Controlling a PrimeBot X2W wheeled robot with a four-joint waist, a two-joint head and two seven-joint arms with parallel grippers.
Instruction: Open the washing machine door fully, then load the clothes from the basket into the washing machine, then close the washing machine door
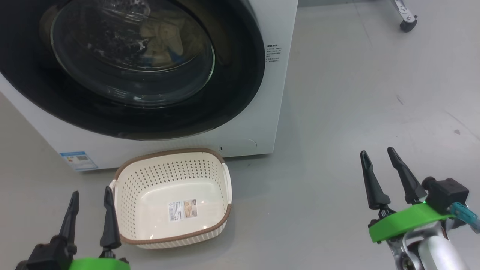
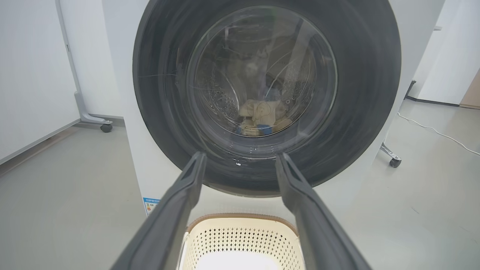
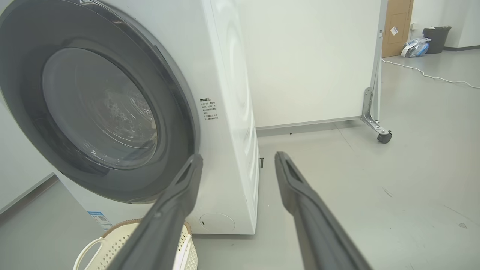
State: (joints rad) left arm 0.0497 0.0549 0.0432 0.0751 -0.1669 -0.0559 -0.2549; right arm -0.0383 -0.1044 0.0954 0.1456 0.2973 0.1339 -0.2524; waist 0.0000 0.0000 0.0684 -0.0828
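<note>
The washing machine (image 1: 243,127) (image 3: 232,112) stands ahead with its round black door (image 1: 232,75) (image 2: 360,93) (image 3: 48,157) shut flat against the front. Through the door's glass window, the cream-yellow clothes (image 1: 163,39) (image 2: 262,112) lie inside the drum. The basket (image 1: 221,221) (image 2: 240,236) (image 3: 108,243) sits on the floor in front of the machine, with a label sticker on its bare bottom. My left gripper (image 1: 92,195) (image 2: 240,157) hangs open just left of the basket. My right gripper (image 1: 377,152) (image 3: 238,157) is open over bare floor, well right of the machine.
Grey floor (image 1: 356,93) spreads to the right of the machine. A castor of a wheeled partition (image 1: 408,24) (image 3: 384,137) stands at the far right. A white cable (image 3: 423,75) and a black bin (image 3: 437,37) lie farther off. Another castor (image 2: 106,127) sits left of the machine.
</note>
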